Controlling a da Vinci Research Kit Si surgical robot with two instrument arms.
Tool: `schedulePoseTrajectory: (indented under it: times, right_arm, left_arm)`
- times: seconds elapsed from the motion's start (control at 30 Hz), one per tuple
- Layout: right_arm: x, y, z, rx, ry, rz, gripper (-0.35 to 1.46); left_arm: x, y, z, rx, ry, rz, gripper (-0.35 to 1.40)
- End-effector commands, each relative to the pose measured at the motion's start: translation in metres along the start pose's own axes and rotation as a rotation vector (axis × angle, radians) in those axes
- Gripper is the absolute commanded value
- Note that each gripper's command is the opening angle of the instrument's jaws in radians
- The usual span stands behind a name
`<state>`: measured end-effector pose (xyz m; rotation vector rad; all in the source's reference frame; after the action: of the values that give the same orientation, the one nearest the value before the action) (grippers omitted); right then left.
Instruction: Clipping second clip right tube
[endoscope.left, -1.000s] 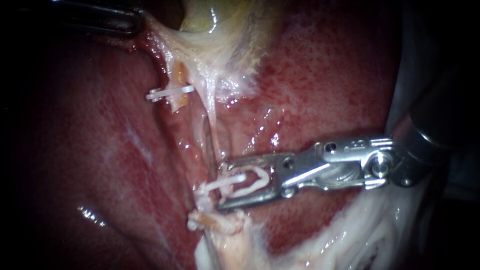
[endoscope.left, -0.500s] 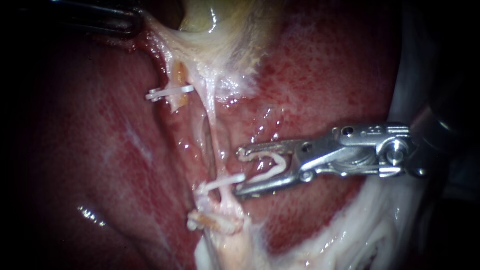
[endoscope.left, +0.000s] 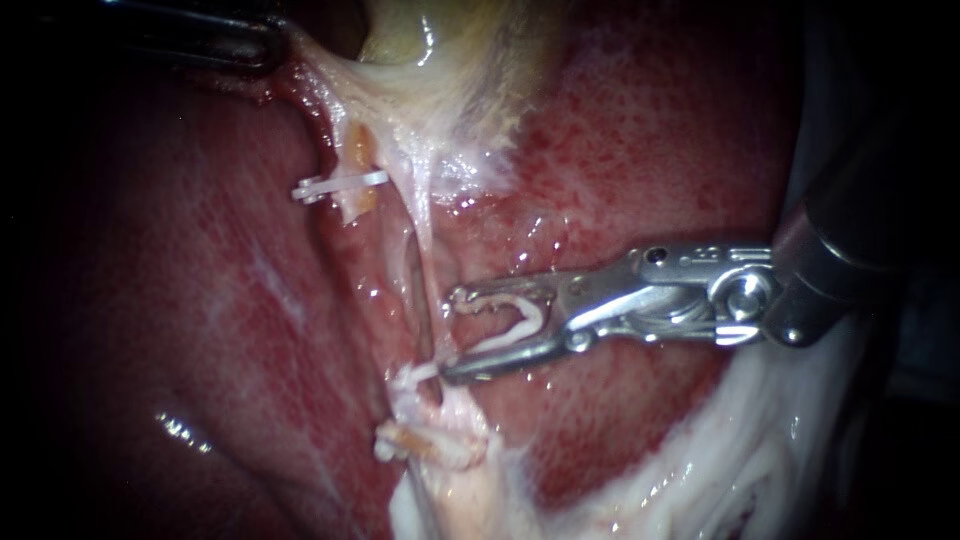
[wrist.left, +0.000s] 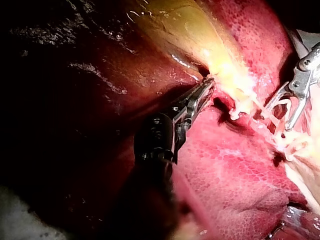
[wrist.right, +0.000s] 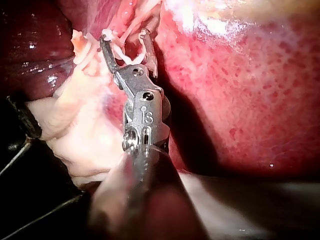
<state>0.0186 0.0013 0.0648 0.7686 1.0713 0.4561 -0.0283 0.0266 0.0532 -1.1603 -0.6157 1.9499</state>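
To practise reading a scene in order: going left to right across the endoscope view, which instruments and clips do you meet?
Left instrument holding gallbladder tissue → closed white clip → right instrument carrying the loaded clip.

My left instrument (endoscope.left: 268, 45) reaches in from the far left. Its dark shaft lies almost level and its slim jaws are closed together, pinching a strand of pale tissue (endoscope.left: 325, 70) at their tips. My right instrument (endoscope.left: 450, 337) enters from the right, its metal wrist bent slightly so the jaws point left and a little nearer. Those jaws stand wide apart with a white clip (endoscope.left: 522, 322) seated between them, one arm along each jaw. The two instruments are well apart.
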Motion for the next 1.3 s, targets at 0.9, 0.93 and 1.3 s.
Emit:
schedulePoseTrajectory:
  times: [0.9,0.93,1.3]
  right_arm:
    - [0.0021,-0.0035,0.0022,0.266,0.163,0.114,0.47]
    - [0.0022,-0.0038,0.0022,0.275,0.165,0.118,0.47]
    - [0.0023,-0.0041,0.0022,0.281,0.175,0.132,0.25]
  left_arm:
    - [0.0000,0.0000,0.0000,0.001,0.000,0.000,-0.35]
    - [0.0000,0.0000,0.0000,0.001,0.000,0.000,-0.35]
    - [0.0000,0.0001,0.0001,0.002,0.000,-0.001,-0.35]
